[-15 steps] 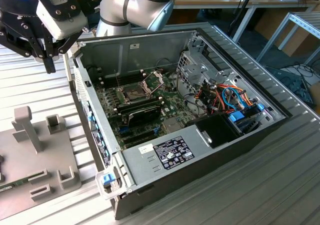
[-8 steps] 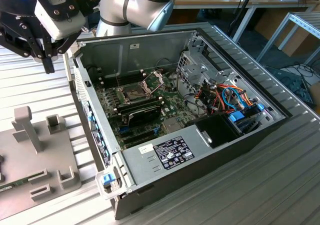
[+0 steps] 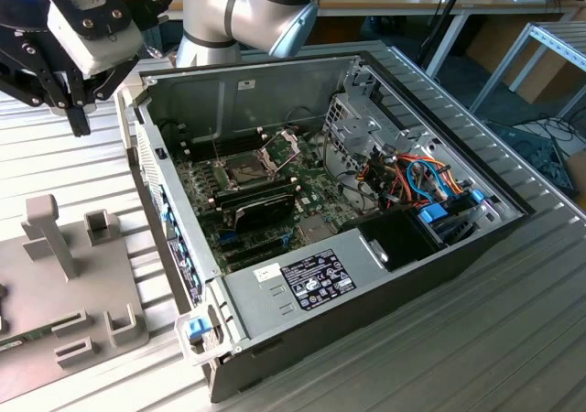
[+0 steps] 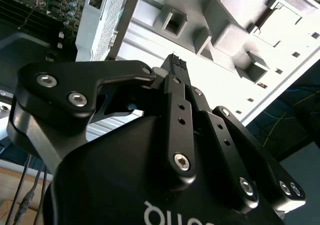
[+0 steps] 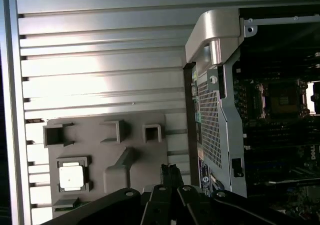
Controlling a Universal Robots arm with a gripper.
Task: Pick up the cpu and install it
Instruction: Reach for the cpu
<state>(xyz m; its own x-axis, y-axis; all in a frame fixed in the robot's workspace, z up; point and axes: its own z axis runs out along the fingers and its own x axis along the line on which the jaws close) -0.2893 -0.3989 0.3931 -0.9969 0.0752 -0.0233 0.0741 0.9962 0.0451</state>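
- The cpu [image 5: 71, 176] is a small flat square with a dull silver-grey metal top. It lies flat in a square pocket of a matte grey holder plate [image 5: 130, 135], outside the computer case [image 5: 220, 30].
- The end effector [image 5: 171, 171] is black, with smooth links joined by bright bolts. Its fingers are together and empty, and it is well apart from the cpu.
- In the exterior view, the end effector [image 3: 81, 119] hangs over the ribbed metal surface [image 3: 458, 339], to the exterior view's left of the open sheet-metal case [image 3: 229, 82].
- Moulded posts and open-topped boxes rise from the plate [image 3: 92, 284].
- On the green motherboard [image 3: 316, 192] the socket [image 3: 245, 167] lies uncovered, with its hinged frame [image 3: 282, 143] tilted up.
- A black-and-white sticker [image 3: 316, 279] sits on the grey power supply; its print is too small to read.
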